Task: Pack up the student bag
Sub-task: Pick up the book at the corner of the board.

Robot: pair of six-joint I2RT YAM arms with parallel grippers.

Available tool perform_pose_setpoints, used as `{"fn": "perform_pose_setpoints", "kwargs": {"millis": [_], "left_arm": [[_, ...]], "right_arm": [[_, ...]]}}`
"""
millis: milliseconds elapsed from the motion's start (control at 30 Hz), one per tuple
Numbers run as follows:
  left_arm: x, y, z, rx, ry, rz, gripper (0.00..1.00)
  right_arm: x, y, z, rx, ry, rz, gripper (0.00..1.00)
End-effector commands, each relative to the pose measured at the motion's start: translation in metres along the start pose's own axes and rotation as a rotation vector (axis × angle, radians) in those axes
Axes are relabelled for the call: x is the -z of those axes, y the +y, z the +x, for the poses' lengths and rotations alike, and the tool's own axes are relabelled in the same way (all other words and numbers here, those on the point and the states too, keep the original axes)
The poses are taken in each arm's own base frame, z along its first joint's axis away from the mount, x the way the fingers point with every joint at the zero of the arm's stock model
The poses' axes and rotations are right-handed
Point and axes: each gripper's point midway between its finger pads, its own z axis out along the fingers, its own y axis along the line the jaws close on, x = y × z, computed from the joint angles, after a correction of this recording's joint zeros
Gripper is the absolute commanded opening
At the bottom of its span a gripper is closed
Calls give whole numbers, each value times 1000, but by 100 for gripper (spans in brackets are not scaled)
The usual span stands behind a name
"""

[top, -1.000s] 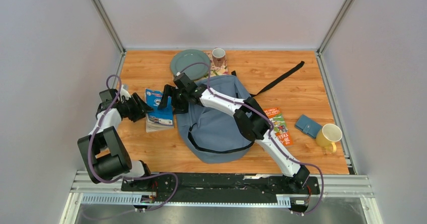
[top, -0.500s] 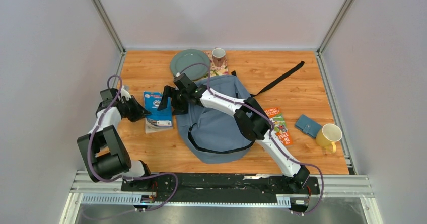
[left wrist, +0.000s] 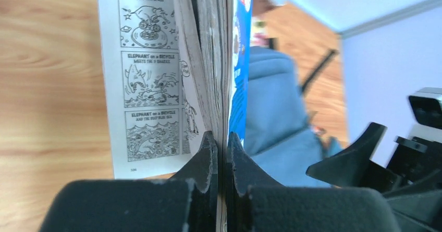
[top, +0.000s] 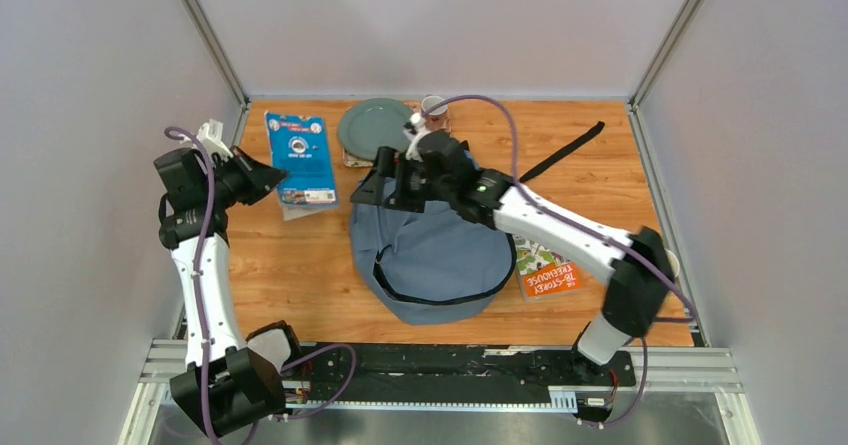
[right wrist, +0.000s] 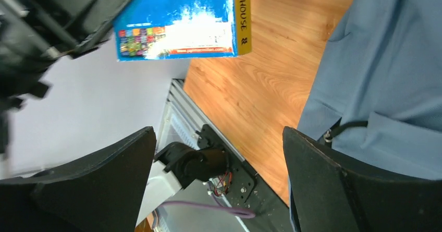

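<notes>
The student bag [top: 435, 255], grey-blue with a dark zip line, lies flat in the middle of the table and also shows in the right wrist view [right wrist: 385, 60]. My left gripper [top: 270, 177] is raised at the left and shut on a blue-covered book [top: 300, 157]. In the left wrist view the jaws [left wrist: 221, 141] pinch the book's pages, and a comic page [left wrist: 148, 86] hangs open beside them. My right gripper [top: 378, 190] hovers open over the bag's top left edge. Its fingers [right wrist: 104, 174] stand wide apart with nothing between them, facing the blue book [right wrist: 177, 18].
A green plate [top: 375, 130] and a patterned mug [top: 435, 113] stand at the back. An orange book [top: 548, 273] lies right of the bag, partly under my right arm. A black strap [top: 562, 151] runs toward the back right. Metal rails edge the table.
My left gripper closed on the blue book and lifted it off the table toward the back left. My right arm drew back to the right, over the bag's top.
</notes>
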Motion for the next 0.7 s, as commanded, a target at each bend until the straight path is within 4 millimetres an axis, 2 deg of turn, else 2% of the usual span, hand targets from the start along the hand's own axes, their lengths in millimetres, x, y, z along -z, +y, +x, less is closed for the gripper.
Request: {"fn": "perform_pose_setpoints", "kwargs": {"millis": [0, 33, 67, 100, 133, 167, 233, 267, 333, 367, 467, 500, 567, 667], "left_arm": [[31, -94, -13, -1, -20, 432, 0], [40, -112, -18, -4, -52, 508, 0], [45, -123, -18, -14, -57, 557, 0], [53, -137, -21, -69, -83, 623, 0], [57, -147, -19, -40, -66, 658, 0], [60, -162, -11, -54, -40, 703, 0], [57, -177, -1, -70, -9, 743, 0], [56, -189, 11, -80, 35, 783, 0], [52, -195, 19, -78, 54, 801, 0], [51, -199, 24, -77, 66, 812, 0], [49, -217, 43, -88, 122, 870, 0], [48, -226, 53, -97, 155, 898, 0], [47, -233, 60, -101, 177, 915, 0], [51, -249, 76, -119, 225, 980, 0]], "right_arm": [[56, -10, -10, 15, -150, -6, 95], [85, 8, -17, 29, -211, -57, 96], [94, 8, -15, 31, -224, -67, 97], [99, -1, -7, 27, -224, -60, 98], [120, 10, -11, 33, -267, -99, 98], [127, 10, -9, 35, -276, -104, 98], [147, 12, -5, 33, -304, -127, 98], [154, 13, -5, 30, -318, -137, 99], [162, 5, -2, 22, -341, -123, 100], [176, 11, -3, 30, -368, -147, 100], [191, 6, -3, 36, -406, -134, 100], [194, 3, -2, 33, -408, -118, 100], [198, -1, -2, 40, -421, -103, 100], [207, 2, -2, 56, -442, -127, 100]]}}
